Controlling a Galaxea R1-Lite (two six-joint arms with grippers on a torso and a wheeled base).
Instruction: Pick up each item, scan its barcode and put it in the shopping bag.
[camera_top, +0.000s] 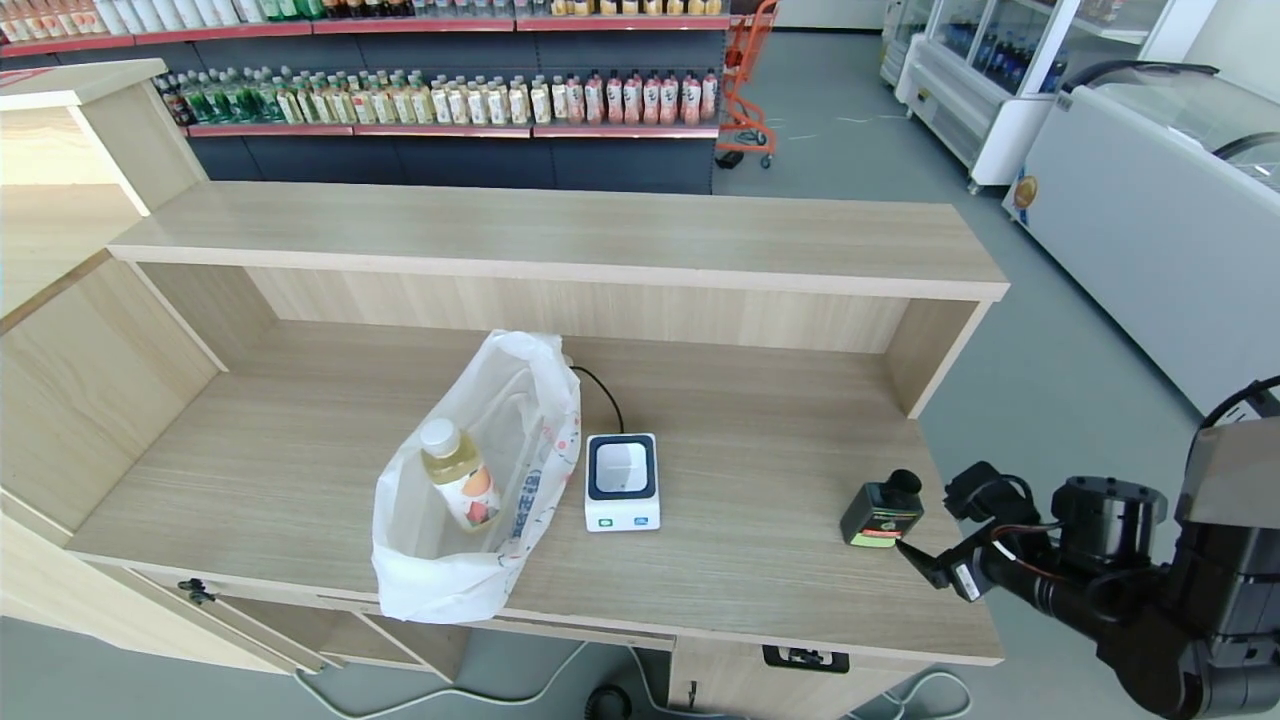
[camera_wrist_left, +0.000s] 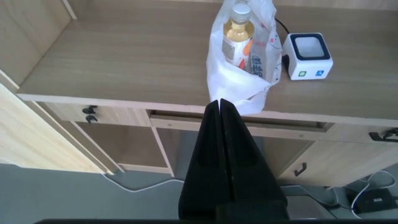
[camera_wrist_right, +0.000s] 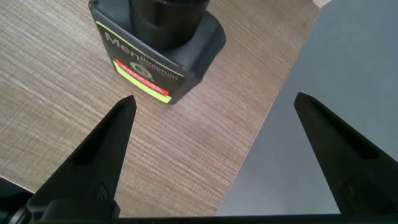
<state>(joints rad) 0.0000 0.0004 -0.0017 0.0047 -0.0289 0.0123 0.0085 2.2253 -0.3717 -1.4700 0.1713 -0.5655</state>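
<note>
Bare counter (camera_top: 760, 470) separates scanner (camera_top: 621, 481) from black bottle (camera_top: 880, 512).

This is a small shop, seen from behind its checkout bench (camera_top: 760, 470). Long shelves (camera_top: 450, 130) across the aisle carry tight rows of bottled drinks (camera_top: 450, 100), and an orange basket trolley (camera_top: 752, 70) stands at their end. Along the right side are a glass-fronted chiller (camera_top: 985, 70) stocked with bottles and a white chest freezer (camera_top: 1140, 190) with a curved glass lid. On the bench sit a barcode scanner (camera_top: 621, 482) with its cable and a white plastic shopping bag (camera_top: 440, 575) holding a drink bottle (camera_top: 460, 485).
</note>
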